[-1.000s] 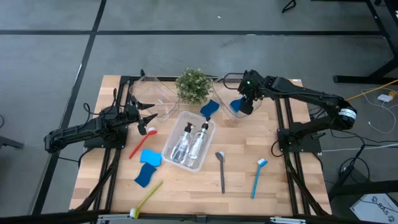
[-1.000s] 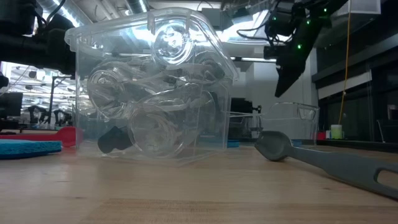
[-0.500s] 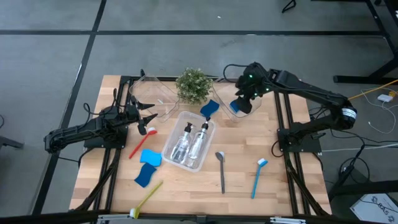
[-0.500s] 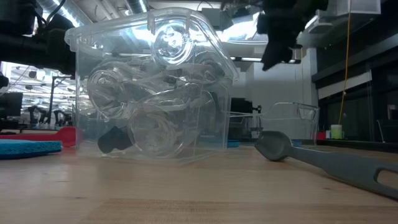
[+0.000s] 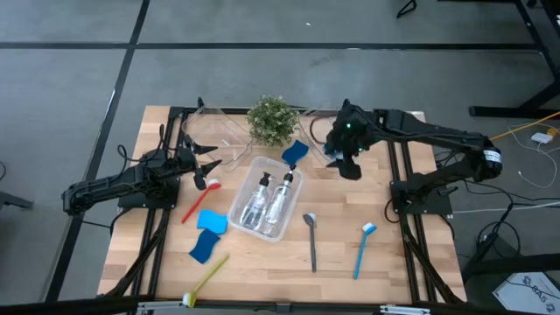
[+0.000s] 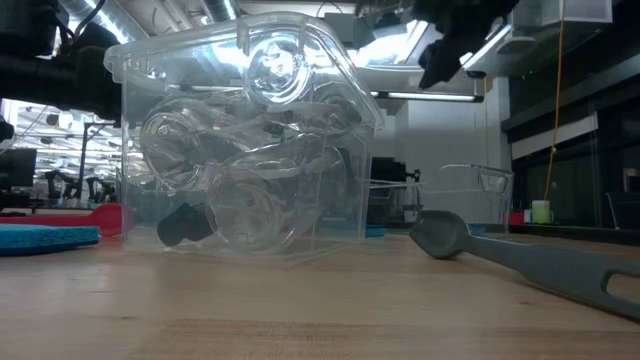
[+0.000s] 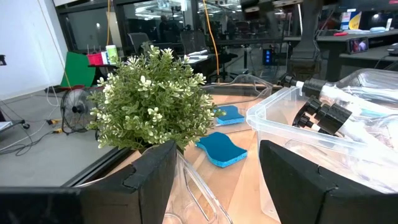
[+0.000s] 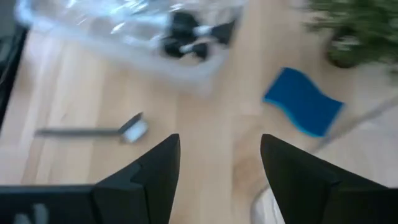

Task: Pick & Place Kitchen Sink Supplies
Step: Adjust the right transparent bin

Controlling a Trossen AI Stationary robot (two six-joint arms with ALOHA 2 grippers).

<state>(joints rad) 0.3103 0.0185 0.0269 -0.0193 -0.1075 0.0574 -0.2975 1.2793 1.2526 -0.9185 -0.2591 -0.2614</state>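
Note:
Two clear pump bottles (image 5: 269, 194) lie in the clear middle bin (image 5: 241, 222). One blue sponge (image 5: 295, 153) rests flat beside that bin, and two more (image 5: 208, 234) lie at its near left. The red brush (image 5: 197, 199), yellow-green brush (image 5: 206, 277), grey brush (image 5: 311, 238) and blue brush (image 5: 362, 249) lie flat on the table. My right gripper (image 5: 350, 166) hovers open and empty above the far right bin; in its wrist view (image 8: 219, 180) it looks down on the sponge (image 8: 304, 109) and the grey brush (image 8: 93, 130). My left gripper (image 5: 208, 166) waits open at the far left bin, just beyond the red brush head.
A small potted plant (image 5: 271, 119) stands at the far edge between two clear bins, one at the far left (image 5: 229, 147) and one at the far right (image 5: 317, 115). Bare wood shows at the table's near right around the grey and blue brushes.
My right gripper has risen from above the far right bin to higher still. It has also swung a little toward the table's near edge and turned about its wrist. The left arm and the supplies on the table have stayed put.

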